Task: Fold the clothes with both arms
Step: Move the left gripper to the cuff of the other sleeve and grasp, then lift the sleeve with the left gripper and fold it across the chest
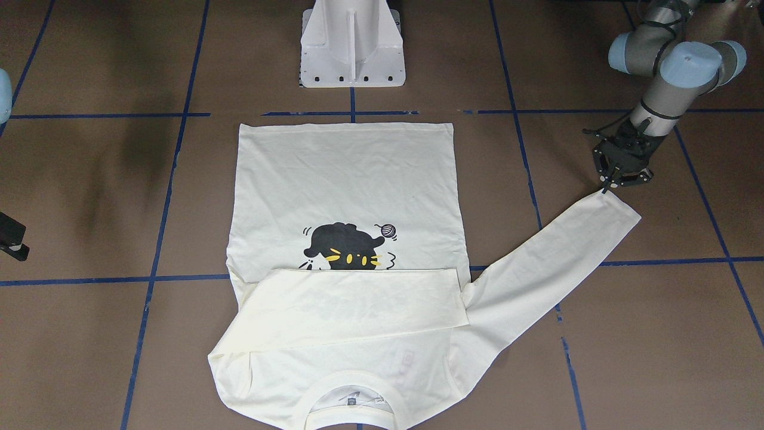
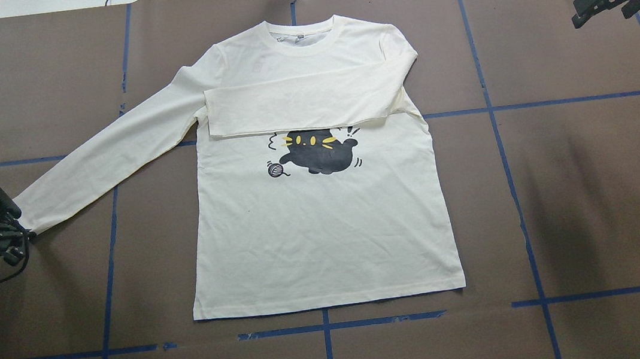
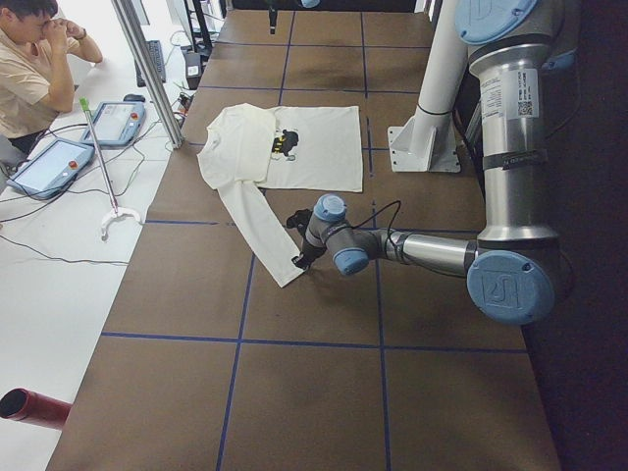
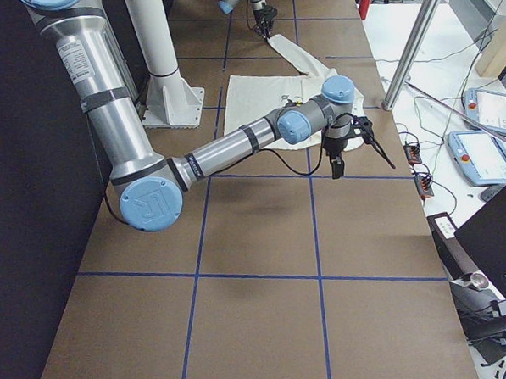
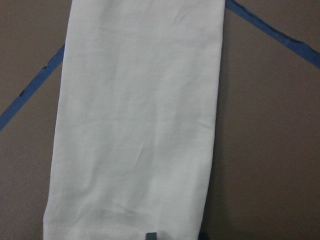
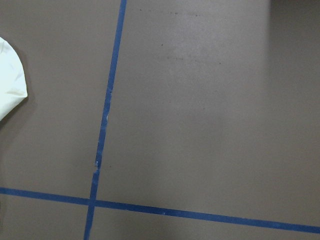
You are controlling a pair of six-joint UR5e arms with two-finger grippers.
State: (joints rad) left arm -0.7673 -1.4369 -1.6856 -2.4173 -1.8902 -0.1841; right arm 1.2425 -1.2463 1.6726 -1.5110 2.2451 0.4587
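Observation:
The cream clothes item, a long-sleeved T-shirt [image 2: 326,233] with a black cat print [image 2: 317,153], lies flat and print up on the brown table. One sleeve [image 2: 299,103] is folded across the chest. The other sleeve [image 2: 107,161] stretches out flat toward my left gripper [image 2: 22,236], which sits low at the cuff corner [image 1: 607,189], its fingertips drawn together on the cloth. The left wrist view shows that sleeve [image 5: 135,125] with its cuff at the bottom edge. My right gripper [image 2: 607,1] hangs open above bare table beyond the shirt's shoulder, holding nothing.
The white pedestal base [image 1: 352,48] stands just past the shirt's hem. Blue tape lines [image 2: 325,326] grid the table. A seated person [image 3: 29,69] and control pendants [image 3: 59,162] are off the table's side by the shirt's collar. A red cylinder [image 3: 29,407] lies off the near corner.

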